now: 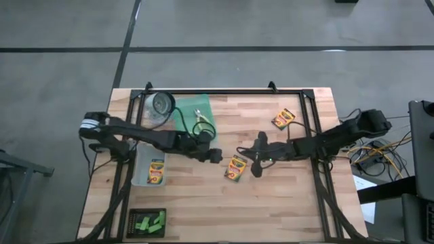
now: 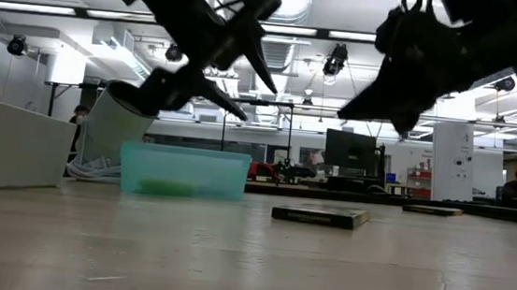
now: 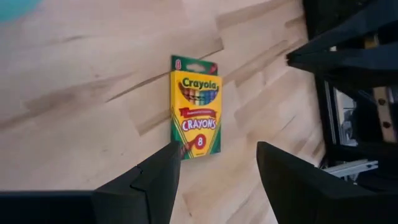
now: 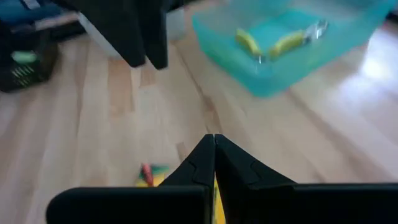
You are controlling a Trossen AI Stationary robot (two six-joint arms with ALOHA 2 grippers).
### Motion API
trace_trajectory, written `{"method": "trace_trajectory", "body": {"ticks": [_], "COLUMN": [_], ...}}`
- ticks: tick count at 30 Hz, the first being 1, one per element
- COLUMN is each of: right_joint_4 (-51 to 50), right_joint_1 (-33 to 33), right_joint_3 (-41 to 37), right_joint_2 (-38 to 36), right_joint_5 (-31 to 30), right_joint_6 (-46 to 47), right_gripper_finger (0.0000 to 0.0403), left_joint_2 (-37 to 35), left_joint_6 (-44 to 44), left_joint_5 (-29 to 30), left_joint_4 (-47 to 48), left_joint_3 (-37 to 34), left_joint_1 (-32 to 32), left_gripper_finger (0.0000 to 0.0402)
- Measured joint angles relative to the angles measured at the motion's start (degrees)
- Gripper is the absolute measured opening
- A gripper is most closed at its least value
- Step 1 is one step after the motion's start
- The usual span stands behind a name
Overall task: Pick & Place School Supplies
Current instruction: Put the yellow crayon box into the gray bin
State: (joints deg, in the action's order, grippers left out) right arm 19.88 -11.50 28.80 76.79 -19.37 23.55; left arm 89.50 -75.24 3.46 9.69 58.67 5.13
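A teal plastic bin (image 1: 192, 112) holding yellow-green-handled pliers (image 4: 273, 42) sits by the worktop's far edge, beside a clear plastic bin (image 1: 144, 150) containing one crayon box (image 1: 156, 171). A black basket of tiny green blocks (image 1: 149, 221) occupies the near left corner. The yellow-and-green cardboard crayon box (image 3: 196, 116) lies flat mid-worktop, label up. The left gripper (image 3: 214, 165) hangs above it, fingers partly open. The right gripper (image 4: 214, 149) hovers just beside, fingers pressed together, empty. Another crayon box (image 1: 284, 119) lies towards the far right.
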Motion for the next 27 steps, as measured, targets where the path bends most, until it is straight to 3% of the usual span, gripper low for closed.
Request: {"method": "trace_trajectory", "body": {"ticks": [9,27], "right_joint_4": [0.50,0.48], "right_joint_1": [-3.39,-5.97], "right_joint_3": [-0.11,-0.26], "right_joint_2": [5.63,9.62], "right_joint_5": [3.03,2.96], "right_joint_6": [5.03,9.51], "right_gripper_finger": [0.0008,0.0008], "left_joint_2": [8.04,14.81], "left_joint_6": [-1.44,2.27], "left_joint_5": [-3.14,-2.70], "left_joint_4": [-5.83,-13.22], "left_joint_3": [0.12,0.13], "left_joint_1": [0.02,0.00], "left_gripper_finger": [0.0216,0.0216]}}
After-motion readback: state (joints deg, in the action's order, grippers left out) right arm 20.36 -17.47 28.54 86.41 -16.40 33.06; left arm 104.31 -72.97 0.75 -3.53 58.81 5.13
